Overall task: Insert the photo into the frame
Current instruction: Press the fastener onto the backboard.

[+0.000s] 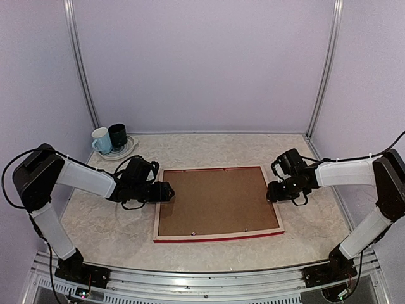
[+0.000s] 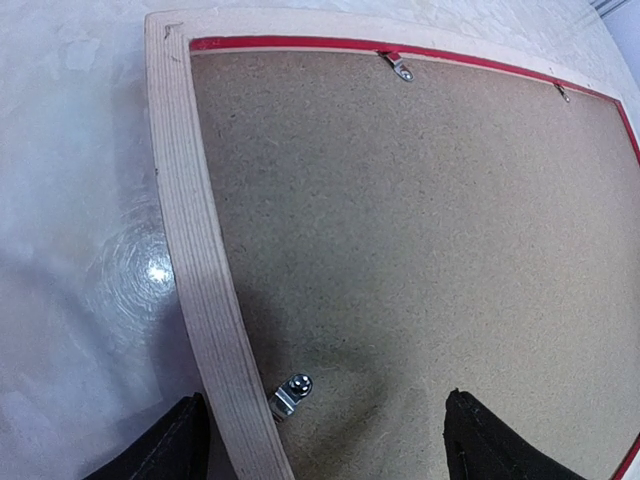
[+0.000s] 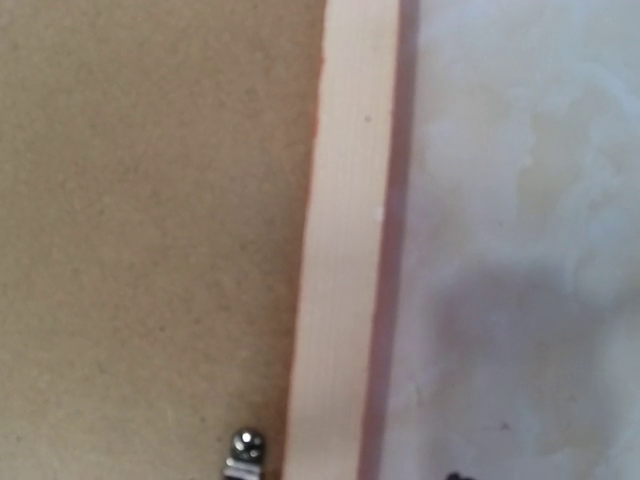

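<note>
The frame lies face down on the table, pale wood back up, red edge showing along its near side. A brown backing board fills it, held by small metal clips. The photo is not in view. My left gripper is open at the frame's left rail, one finger outside the rail and one over the board. My right gripper is at the right rail, low over it, jaws apart, with a clip beside the rail. Neither holds anything.
A pale mug and a dark mug stand on a small plate at the back left corner. Lilac walls close in the back and both sides. An aluminium rail runs along the near edge.
</note>
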`<move>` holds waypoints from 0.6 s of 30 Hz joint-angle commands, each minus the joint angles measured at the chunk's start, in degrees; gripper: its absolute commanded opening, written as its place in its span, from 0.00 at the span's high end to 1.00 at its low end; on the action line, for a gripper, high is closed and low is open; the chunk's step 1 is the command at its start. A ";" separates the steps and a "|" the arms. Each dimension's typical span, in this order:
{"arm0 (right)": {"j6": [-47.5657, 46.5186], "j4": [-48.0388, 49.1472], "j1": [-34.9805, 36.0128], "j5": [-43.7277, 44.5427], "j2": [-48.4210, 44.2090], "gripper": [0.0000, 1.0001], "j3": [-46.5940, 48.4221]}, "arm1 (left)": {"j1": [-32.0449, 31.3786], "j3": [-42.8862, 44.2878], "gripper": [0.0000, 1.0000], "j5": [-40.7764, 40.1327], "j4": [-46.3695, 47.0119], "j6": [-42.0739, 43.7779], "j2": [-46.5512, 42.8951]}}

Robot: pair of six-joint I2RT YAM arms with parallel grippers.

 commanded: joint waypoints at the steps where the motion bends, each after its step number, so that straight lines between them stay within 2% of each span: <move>1: -0.58 -0.81 -0.29 -0.65 1.07 0.49 0.83 | -0.33 -0.48 0.20 2.19 -4.31 -0.02 2.56; 13: -1.18 0.86 -0.29 0.84 4.34 0.50 0.93 | -0.41 -0.40 0.20 2.27 -4.31 0.08 2.95; 18: -1.23 0.99 -0.29 1.73 5.22 0.55 0.78 | -0.33 -0.33 0.20 2.16 -4.40 0.12 3.04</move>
